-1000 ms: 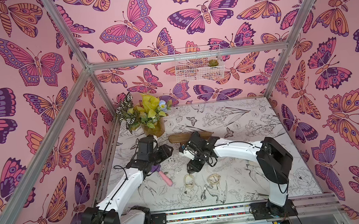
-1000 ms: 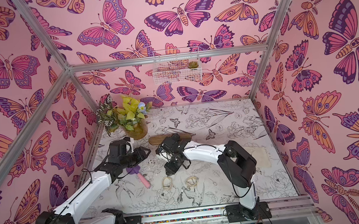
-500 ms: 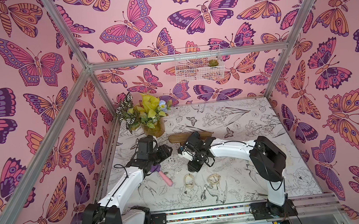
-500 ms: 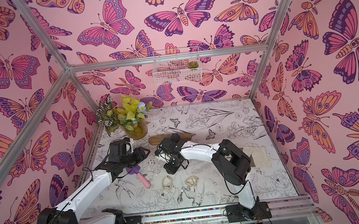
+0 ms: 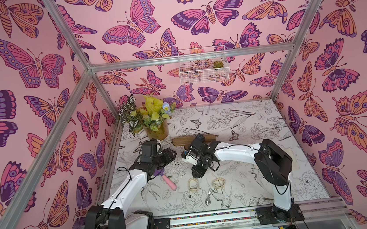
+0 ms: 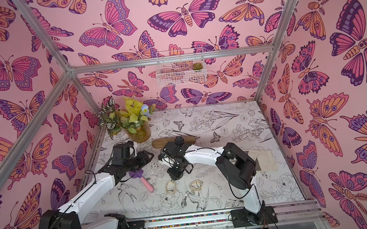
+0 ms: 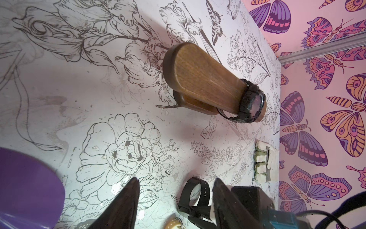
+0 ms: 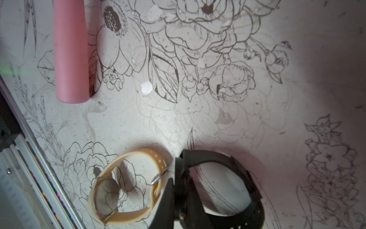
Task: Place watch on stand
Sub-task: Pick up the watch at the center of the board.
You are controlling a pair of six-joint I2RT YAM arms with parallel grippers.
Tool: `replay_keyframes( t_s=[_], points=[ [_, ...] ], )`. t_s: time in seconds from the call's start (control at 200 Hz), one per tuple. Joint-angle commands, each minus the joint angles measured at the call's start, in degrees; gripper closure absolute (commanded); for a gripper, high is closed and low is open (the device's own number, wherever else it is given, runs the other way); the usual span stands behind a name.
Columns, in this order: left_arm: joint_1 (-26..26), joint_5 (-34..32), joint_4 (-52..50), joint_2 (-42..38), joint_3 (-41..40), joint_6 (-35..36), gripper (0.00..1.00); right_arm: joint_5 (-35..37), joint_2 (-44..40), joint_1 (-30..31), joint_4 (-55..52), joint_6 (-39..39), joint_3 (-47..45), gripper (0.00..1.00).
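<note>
As my right pincer [image 8: 179, 178] is pinched narrow on the strap of the black watch [image 8: 210, 157], low on the table [image 8: 198, 119] before the stand [image 5: 180, 141], I should lift level and slide its loop over the bare end.

The right gripper [image 8: 179, 184] has come down slightly and closed on the black watch [image 8: 208, 157] strap.

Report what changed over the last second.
The right gripper dipped slightly and closed on the strap of the black watch, while its elbow shifted a little inward. The left gripper stayed open; the stand, its mounted watch and the beige watch did not move.
</note>
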Motion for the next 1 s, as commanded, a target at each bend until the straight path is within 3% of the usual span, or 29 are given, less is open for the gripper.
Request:
replay_keyframes(
  t_s=[0.0,0.511,0.761,0.996],
  points=[
    [0.4,1.7,0.5,0.0,0.1,0.8,0.39,-3.0,-1.7,0.1,0.2,1.3,-0.9,0.95],
    [-0.2,10.5,10.3,-3.7,-2.3,1.6,0.4,-19.8,-13.4,-10.6,13.2,14.8,-7.3,0.97],
    [-8.2,11.0,13.0,-4.3,1.1,6.2,0.4,-26.4,-19.9,-17.5,23.4,24.1,-12.3,0.97],
    [-11.7,13.1,18.0,-2.8,3.4,4.5,0.36,-33.8,-26.0,-24.0,35.8,35.4,-17.8,0.97]
  ],
)
